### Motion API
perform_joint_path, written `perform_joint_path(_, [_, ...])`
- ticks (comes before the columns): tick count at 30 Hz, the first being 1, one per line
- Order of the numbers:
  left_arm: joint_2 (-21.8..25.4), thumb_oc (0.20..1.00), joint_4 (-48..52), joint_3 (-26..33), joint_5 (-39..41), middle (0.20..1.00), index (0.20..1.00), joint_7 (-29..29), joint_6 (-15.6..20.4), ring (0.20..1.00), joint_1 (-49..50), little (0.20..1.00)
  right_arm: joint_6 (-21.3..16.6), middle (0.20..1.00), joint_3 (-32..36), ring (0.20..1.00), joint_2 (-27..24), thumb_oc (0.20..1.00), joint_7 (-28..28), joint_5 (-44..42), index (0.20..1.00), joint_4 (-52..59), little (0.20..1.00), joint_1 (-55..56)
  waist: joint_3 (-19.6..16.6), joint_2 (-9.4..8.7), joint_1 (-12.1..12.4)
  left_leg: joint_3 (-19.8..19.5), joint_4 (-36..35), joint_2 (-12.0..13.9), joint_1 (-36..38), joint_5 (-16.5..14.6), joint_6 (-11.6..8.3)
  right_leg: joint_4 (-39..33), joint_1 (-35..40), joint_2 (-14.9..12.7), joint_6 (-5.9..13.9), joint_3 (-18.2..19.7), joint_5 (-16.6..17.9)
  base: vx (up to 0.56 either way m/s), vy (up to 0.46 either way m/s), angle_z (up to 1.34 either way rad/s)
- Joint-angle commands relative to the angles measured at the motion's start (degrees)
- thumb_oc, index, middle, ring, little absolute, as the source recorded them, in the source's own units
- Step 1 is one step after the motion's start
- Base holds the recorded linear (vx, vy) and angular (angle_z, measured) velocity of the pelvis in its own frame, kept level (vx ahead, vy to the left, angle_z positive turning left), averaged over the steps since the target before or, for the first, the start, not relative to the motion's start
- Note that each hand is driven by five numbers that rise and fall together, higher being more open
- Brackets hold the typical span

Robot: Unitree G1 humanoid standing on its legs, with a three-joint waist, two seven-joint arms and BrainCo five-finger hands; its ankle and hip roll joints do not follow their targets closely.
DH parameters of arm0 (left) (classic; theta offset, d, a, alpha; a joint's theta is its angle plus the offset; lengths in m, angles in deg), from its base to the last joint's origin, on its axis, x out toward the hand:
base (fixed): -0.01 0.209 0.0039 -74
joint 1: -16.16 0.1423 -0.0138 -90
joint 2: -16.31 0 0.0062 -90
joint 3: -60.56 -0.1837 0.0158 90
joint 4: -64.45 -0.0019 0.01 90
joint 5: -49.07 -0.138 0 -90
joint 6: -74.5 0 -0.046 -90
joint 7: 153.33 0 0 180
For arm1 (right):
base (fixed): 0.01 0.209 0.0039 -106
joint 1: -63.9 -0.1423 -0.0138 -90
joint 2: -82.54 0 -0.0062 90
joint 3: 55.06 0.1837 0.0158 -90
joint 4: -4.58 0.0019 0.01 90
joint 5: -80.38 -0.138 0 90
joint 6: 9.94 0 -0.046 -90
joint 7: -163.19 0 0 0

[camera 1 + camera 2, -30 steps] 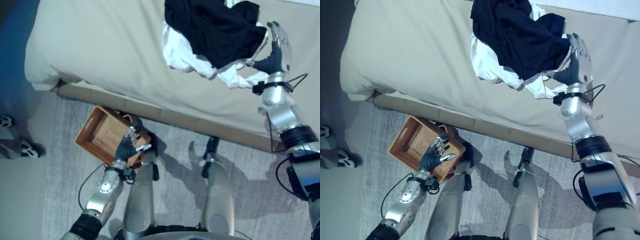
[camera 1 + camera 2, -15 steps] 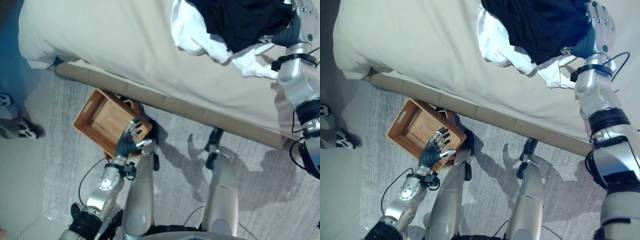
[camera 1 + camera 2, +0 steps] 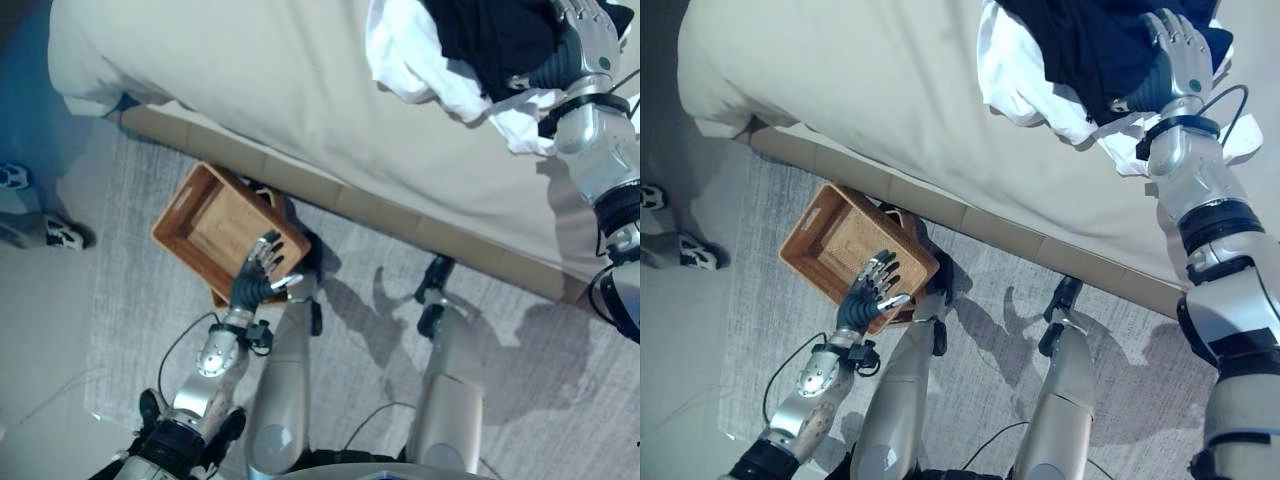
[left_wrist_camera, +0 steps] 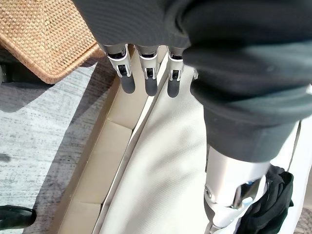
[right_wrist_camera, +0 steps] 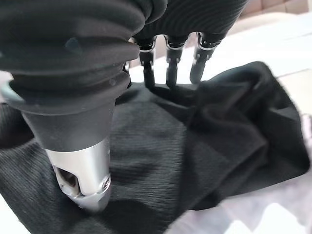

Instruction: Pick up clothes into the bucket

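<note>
In the eye views the right robot hand (image 3: 1175,55) has moved from beside the black garment (image 3: 1090,45) onto it, on the bed (image 3: 250,90). Its wrist view shows fingers (image 5: 168,68) extended over the cloth, seemingly not yet closed, so the grasp looks imminent. The left robot hand (image 3: 258,280) hangs relaxed and empty over the wicker basket (image 3: 185,205).

Our right arm reaches far forward, nearly straight, its right robot hand (image 3: 1175,60) palm-down with fingers (image 5: 168,73) extended and the thumb spread apart, fingertips resting on dark cloth (image 5: 204,146). Our left arm hangs low and bent at the elbow, the left robot hand (image 3: 258,280) raised with its fingers (image 4: 148,78) straight and slightly fanned, thumb out to the side, holding nothing.
</note>
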Motion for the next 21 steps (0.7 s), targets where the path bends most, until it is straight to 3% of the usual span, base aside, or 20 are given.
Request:
perform_joint_path(1, [1.2, 1.0, 4.6, 1.1, 0.7, 1.0, 1.0, 0.0, 2.6, 1.0, 1.4, 1.0, -2.0, 0.2, -1.6, 0.2, -2.7, 0.2, -0.1, -3.4, 0.2, -0.1, 0.2, -5.6, -0.2, -0.48, 0.8, -1.8, 4.3, 1.0, -1.6, -4.1, -1.36, -1.6, 2.2, -0.5, 4.17, 2.4, 2.5, 0.0, 0.0, 0.03])
perform_joint_path(14, [0.4, 1.0, 3.3, 1.1, 0.1, 1.0, 1.0, -0.9, 2.6, 1.0, 0.3, 1.0, -2.5, 0.2, 0.9, 0.2, -2.7, 0.2, 0.2, -6.7, 0.2, 0.0, 0.2, -3.1, 0.6, -1.16, 0.3, -1.3, 2.4, 1.2, 2.2, -3.9, -1.46, -3.4, 5.7, -0.5, 4.41, 1.4, 3.3, 0.0, 0.0, 0.0])
perform_joint_path(21, [-0.1, 1.0, 0.0, 1.9, -1.8, 1.0, 1.0, -1.0, 2.2, 1.0, -0.2, 1.0, -3.7, 0.2, 8.4, 0.2, -2.8, 0.2, 0.0, -8.0, 0.2, 14.6, 0.2, 8.8, -0.8, -3.0, -1.2, -0.8, -0.7, 2.0, 9.6, -4.0, -2.05, -7.7, 13.4, -0.1, 4.91, 0.0, 4.7, 0.02, -0.013, 0.0])
